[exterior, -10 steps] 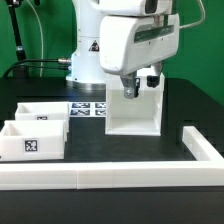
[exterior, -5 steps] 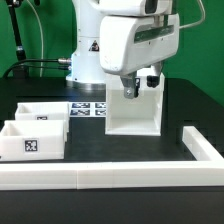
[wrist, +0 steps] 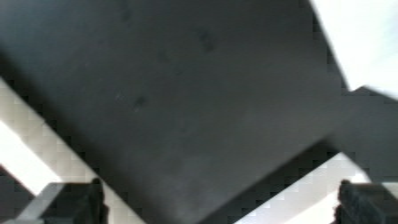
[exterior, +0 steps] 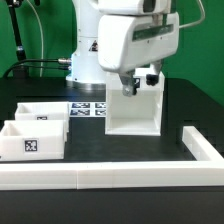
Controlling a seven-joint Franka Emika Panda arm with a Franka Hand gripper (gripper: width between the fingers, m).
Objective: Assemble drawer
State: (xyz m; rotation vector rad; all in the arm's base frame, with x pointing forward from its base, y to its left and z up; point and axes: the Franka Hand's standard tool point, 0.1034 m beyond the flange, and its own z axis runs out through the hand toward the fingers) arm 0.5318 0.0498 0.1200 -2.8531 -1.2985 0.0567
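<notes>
The white box shell (exterior: 135,115) stands upright in the middle of the black table, its open side facing the exterior camera. My gripper (exterior: 131,88) hangs at the shell's top edge on that side. In the wrist view the gripper (wrist: 217,205) is open and empty. Its dark fingertips (wrist: 71,205) stand wide apart over the black table top. Two small white trays with square tags sit at the exterior view's left, one behind (exterior: 45,112) and one in front (exterior: 30,142).
The marker board (exterior: 88,108) lies flat behind the trays, beside the robot base (exterior: 85,60). A long low white border rail (exterior: 120,177) runs along the front and turns up the exterior view's right side (exterior: 205,148). Cables lie at the back left.
The arm has shifted very slightly at the shell's top edge. The shell and the trays have not moved.
</notes>
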